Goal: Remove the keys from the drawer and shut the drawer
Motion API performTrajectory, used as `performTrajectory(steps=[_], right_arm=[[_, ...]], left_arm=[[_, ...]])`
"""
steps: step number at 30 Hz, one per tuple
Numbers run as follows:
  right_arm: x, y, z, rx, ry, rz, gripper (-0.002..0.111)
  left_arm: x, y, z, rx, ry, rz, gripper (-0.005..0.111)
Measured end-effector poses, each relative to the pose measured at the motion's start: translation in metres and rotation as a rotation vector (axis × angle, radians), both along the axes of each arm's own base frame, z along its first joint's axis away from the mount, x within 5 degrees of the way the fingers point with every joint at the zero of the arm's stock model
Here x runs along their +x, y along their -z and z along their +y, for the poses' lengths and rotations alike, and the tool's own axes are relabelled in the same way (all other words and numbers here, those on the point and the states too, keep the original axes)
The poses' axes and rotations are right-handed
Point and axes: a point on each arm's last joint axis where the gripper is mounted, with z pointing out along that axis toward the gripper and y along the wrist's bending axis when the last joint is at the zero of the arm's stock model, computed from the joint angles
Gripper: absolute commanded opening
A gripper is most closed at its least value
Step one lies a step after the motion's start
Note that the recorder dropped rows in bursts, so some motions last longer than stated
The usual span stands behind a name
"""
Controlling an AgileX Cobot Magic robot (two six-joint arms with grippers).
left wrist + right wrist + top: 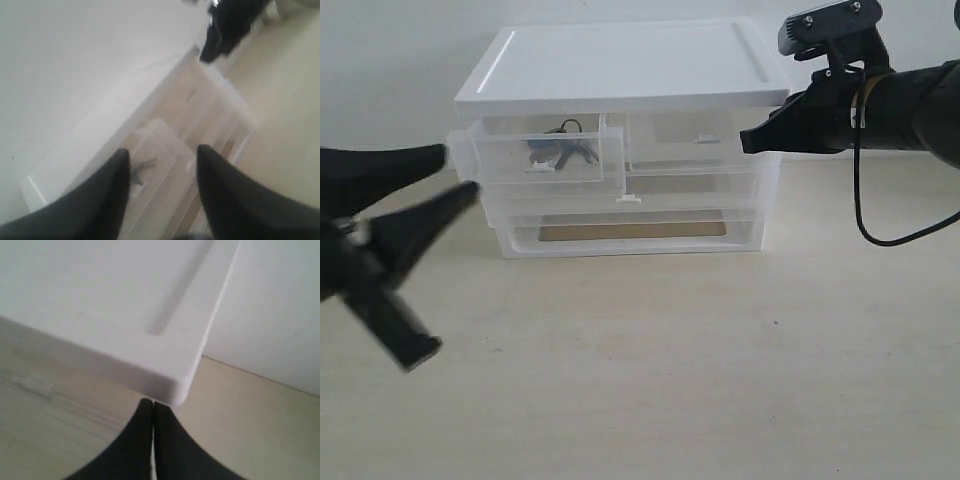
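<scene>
White drawer unit (620, 70) at worktop's (670, 380) far edge, two top drawers (690, 140), left drawer (510, 165) pulled out, one bunch of keys (556, 150) inside, left fingers (390, 165) spread beside it, right fingers (770, 133) closed at unit's right edge

Soft, even, washed-out light with little shadow.
Left wrist view smeared throughout; the left gripper (460, 171) looks soft-edged in the exterior view; the white top of the drawer unit (620, 65) nearly bleaches out.

Closed jaws by corner of white top (100, 300)
</scene>
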Motion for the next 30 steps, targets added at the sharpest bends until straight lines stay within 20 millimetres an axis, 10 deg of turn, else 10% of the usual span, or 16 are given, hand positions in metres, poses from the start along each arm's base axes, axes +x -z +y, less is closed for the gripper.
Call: performTrajectory(steps=[10,23,27,30], right_arm=[[0.000,0.000,-0.002,-0.011,0.007,0.007,0.000],[0.000,-0.001,-0.001,-0.017,-0.002,-0.001,0.000],[0.000,-0.001,-0.001,-0.019,-0.003,-0.001,0.000],[0.000,-0.001,-0.001,-0.023,-0.006,-0.002,0.000]], left_arm=[[0.119,0.086,-0.040,0.391,-0.123,-0.112,0.041],[0.136,0.093,-0.036,0.460,-0.281,-0.382,0.033],[0.145,0.093,-0.042,0.492,-0.257,-0.339,0.004],[0.147,0.096,-0.042,0.507,-0.251,-0.331,0.004]])
